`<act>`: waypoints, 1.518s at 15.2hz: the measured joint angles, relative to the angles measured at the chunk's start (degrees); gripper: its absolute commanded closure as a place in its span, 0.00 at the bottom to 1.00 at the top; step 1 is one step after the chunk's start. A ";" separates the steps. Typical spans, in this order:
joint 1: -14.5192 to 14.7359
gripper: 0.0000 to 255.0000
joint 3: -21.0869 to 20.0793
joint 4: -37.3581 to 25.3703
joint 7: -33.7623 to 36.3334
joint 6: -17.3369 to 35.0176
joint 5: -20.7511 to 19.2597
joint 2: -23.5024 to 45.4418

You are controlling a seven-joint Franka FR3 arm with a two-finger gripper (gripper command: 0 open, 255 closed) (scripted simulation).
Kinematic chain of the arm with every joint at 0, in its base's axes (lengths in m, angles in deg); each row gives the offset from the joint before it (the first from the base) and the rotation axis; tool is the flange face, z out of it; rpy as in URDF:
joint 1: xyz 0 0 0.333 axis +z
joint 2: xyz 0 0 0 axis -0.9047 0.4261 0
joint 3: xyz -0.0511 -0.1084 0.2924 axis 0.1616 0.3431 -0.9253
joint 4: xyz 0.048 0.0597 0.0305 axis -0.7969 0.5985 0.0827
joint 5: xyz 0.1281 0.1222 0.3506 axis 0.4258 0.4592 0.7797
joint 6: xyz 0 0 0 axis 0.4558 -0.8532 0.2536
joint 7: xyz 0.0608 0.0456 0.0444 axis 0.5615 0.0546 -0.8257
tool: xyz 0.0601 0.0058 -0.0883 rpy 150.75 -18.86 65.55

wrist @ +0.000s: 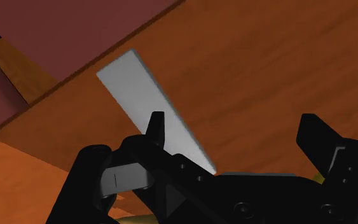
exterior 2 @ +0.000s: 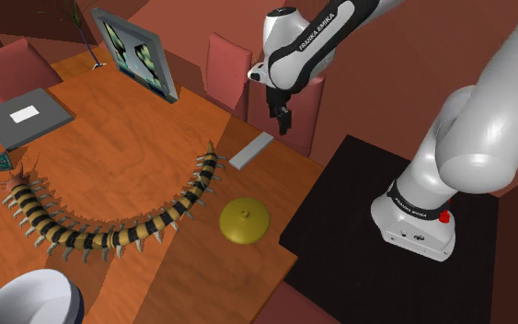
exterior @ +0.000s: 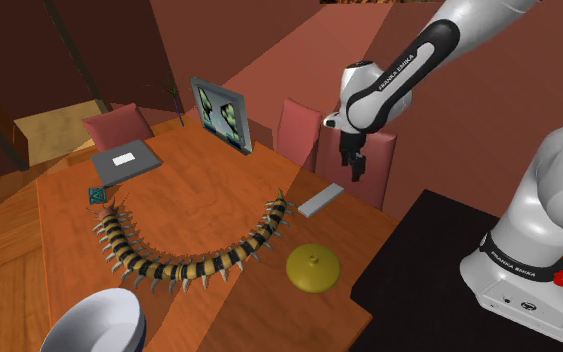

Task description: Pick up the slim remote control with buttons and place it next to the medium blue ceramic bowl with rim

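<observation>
The gripper (exterior: 353,172) hangs above the far right part of the wooden table (exterior: 219,190), fingers apart and closed on nothing. The remote (exterior: 321,200) is drawn as a plain grey slab. It lies flat on the wood just below the gripper and slightly to its left, with clear air between them. In the wrist view one finger (wrist: 155,130) overlaps the slab's end while the other stands over bare wood, so the remote (wrist: 145,105) sits off to one side of the gap, not centred in it. The slab lies just beside the table's right edge, close to the red chair (exterior: 297,128) behind it.

The bowl (exterior: 91,315) sits at the table's near left corner, cut by the picture edge, with a dark blue outer wall and a pale inside. What shows of its inside is plain surface.

A long striped centipede toy (exterior: 184,265) curves across the middle, its far end close to the remote and its body lying between remote and bowl. A yellow domed disc (exterior: 313,266) rests near the right edge, nearer than the remote. Bare wood lies to the right of the bowl, between it and the disc. The black stand (exterior: 449,290) adjoins the table's right side.
</observation>
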 measured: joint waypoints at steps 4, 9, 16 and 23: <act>0.05 0.00 -1.35 -4.83 -9.04 6.46 3.06 10.23; -2.16 0.00 -4.72 -11.99 -19.60 12.70 5.22 22.17; -3.43 0.00 -6.83 -15.90 -23.42 17.26 5.60 29.99; -3.83 0.00 -7.27 -16.93 -23.74 19.24 5.92 32.97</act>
